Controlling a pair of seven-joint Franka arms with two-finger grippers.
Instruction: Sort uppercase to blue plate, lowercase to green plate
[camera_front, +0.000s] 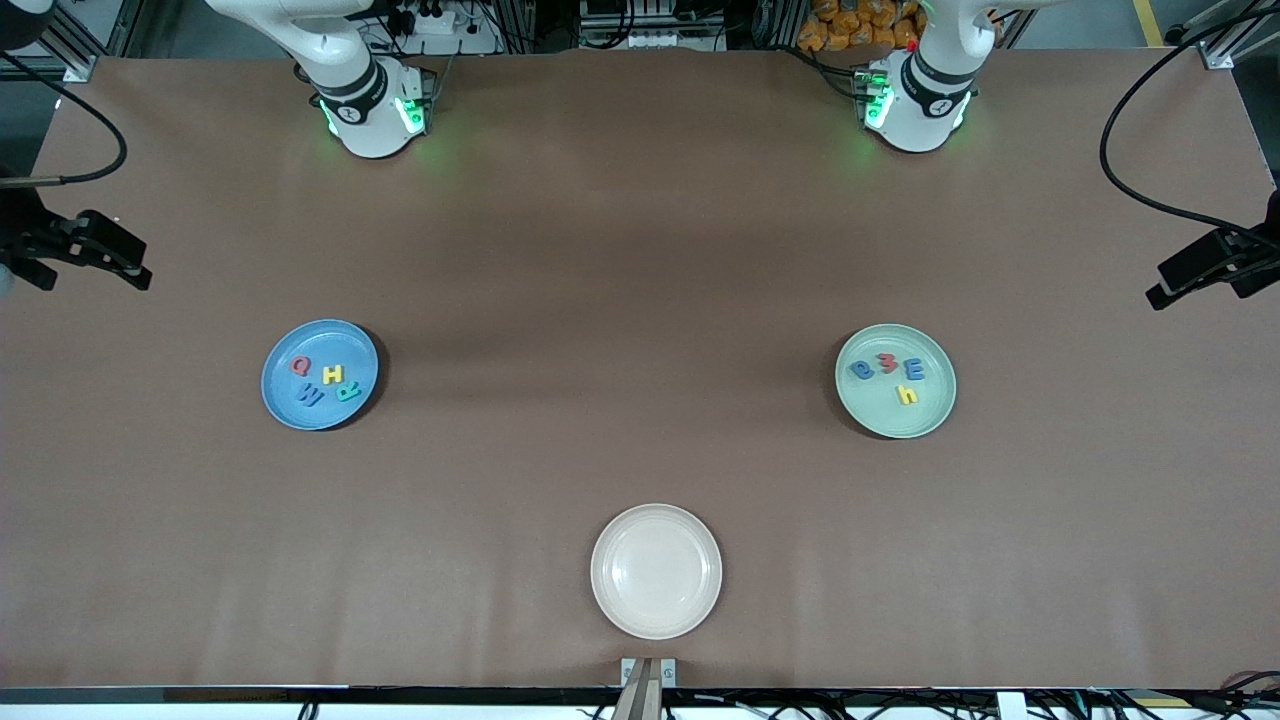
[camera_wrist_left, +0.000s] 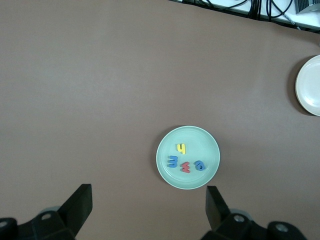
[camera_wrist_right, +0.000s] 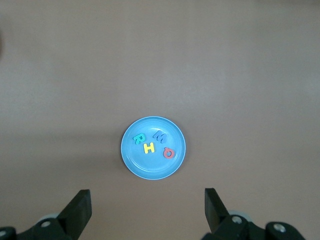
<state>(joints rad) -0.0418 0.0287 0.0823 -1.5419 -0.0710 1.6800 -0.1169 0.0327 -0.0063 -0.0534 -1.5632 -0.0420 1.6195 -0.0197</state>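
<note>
The blue plate (camera_front: 290, 415) (camera_wrist_right: 150, 167) lies toward the right arm's end and holds the uppercase letters: red Q (camera_front: 298, 366), yellow H (camera_front: 333, 374), blue M (camera_front: 310, 396), teal R (camera_front: 349, 391). On the green plate (camera_front: 880, 415) (camera_wrist_left: 200, 142), toward the left arm's end, lie the lowercase letters: blue a (camera_front: 862, 370), red w (camera_front: 886, 362), a blue E shape (camera_front: 914, 369), yellow h (camera_front: 907, 395). My left gripper (camera_wrist_left: 147, 194) hangs open and empty high over the table beside the green plate. My right gripper (camera_wrist_right: 146, 196) hangs open and empty high beside the blue plate.
A cream-white plate (camera_front: 655, 570) sits bare near the table's front edge, midway between the two ends. My black grippers (camera_front: 80, 250) (camera_front: 1205, 262) reach in from both ends, and cables run along the table's edges.
</note>
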